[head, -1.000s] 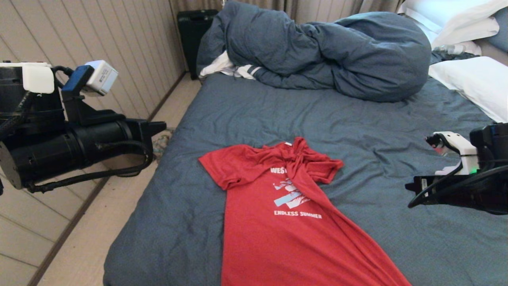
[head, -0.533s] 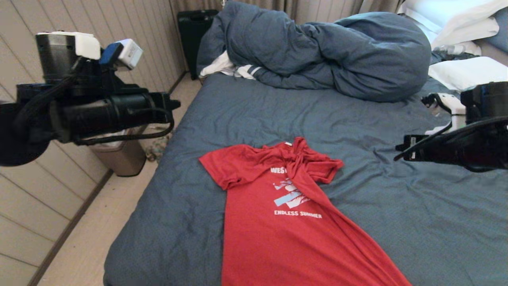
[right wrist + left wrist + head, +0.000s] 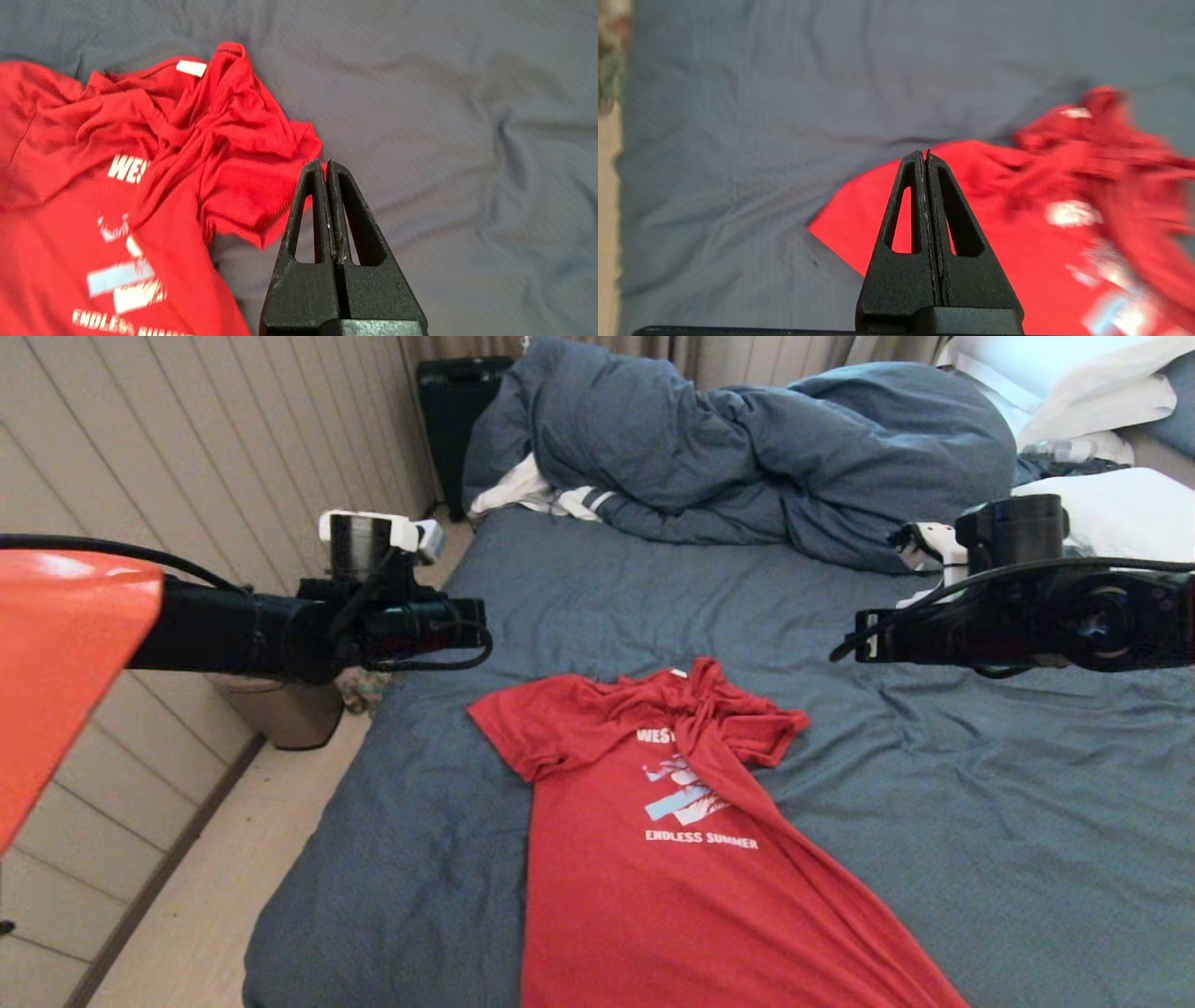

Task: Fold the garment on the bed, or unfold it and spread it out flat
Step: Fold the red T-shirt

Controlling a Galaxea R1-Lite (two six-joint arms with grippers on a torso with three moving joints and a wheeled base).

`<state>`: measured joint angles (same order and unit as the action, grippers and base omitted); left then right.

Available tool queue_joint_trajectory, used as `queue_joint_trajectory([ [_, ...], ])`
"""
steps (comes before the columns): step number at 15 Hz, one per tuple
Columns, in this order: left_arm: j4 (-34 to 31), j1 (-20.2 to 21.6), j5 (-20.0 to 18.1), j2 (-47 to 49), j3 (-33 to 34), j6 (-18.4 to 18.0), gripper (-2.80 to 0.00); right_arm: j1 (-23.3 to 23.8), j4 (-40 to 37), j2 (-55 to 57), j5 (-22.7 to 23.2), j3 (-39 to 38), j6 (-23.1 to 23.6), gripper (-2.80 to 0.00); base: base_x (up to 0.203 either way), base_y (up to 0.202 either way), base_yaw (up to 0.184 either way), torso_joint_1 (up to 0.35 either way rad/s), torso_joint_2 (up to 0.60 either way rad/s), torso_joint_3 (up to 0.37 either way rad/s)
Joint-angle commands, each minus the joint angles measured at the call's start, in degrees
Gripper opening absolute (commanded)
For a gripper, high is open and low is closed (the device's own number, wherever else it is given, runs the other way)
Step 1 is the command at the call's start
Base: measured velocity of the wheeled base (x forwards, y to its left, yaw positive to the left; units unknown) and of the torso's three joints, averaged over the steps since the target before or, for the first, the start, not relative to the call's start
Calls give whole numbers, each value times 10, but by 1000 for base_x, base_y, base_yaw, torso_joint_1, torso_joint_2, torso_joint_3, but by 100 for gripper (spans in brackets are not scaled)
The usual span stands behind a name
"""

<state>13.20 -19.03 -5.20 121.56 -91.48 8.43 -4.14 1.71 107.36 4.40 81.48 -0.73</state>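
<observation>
The garment [image 3: 653, 859], a red T-shirt with white lettering, lies face up on the bed [image 3: 934, 803]. Its body is stretched toward me, and the collar and the right sleeve [image 3: 261, 196] are bunched. My left gripper [image 3: 478, 619] hovers shut over the bed's left edge, above and to the left of the left sleeve. In the left wrist view its tips [image 3: 924, 155] hang above that sleeve [image 3: 878, 219], holding nothing. My right gripper [image 3: 843, 649] hovers shut to the right of the collar. Its tips [image 3: 325, 163] sit just beside the bunched right sleeve, empty.
A bunched blue-grey duvet [image 3: 747, 457] and a white striped cloth [image 3: 551, 497] lie at the bed's far end, with white pillows [image 3: 1120, 523] at the right. A bin [image 3: 280, 709] and a black case [image 3: 453, 411] stand by the panelled wall on the left, beside the floor strip [image 3: 233, 859].
Both arms have reached forward and inward over the bed, toward the shirt's shoulders. The garment has not moved. Both grippers stayed shut.
</observation>
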Motion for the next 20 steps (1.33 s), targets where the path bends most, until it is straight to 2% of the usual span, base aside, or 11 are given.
queue_joint_trajectory([
  [1, -1, 6, 0, 85, -42, 1, -280, -6, 0, 32, 0, 18, 0, -280, 0, 0, 0, 0, 0, 0],
  [3, -15, 10, 2, 122, -81, -1, -280, -6, 0, 40, 0, 26, 1, -280, 0, 0, 0, 0, 0, 0],
  [7, -28, 11, 2, 163, -117, -3, -280, -7, 0, 57, 0, 40, 4, -280, 0, 0, 0, 0, 0, 0],
  [10, -61, 11, 2, 162, -120, -2, -280, -6, 0, 60, 0, 39, 4, -280, 0, 0, 0, 0, 0, 0],
  [14, -73, 10, 4, 149, -107, -1, -280, -6, 0, 64, 0, 38, 6, -280, 0, 0, 0, 0, 0, 0],
  [18, -69, 10, 3, 144, -63, -5, -280, -6, 1, 72, 0, 39, 6, -280, 0, 0, 0, 0, 0, 0],
  [20, -68, 10, 0, 151, -69, -4, -280, -6, 2, 76, 0, 39, 6, -280, 0, 0, 0, 0, 0, 0],
])
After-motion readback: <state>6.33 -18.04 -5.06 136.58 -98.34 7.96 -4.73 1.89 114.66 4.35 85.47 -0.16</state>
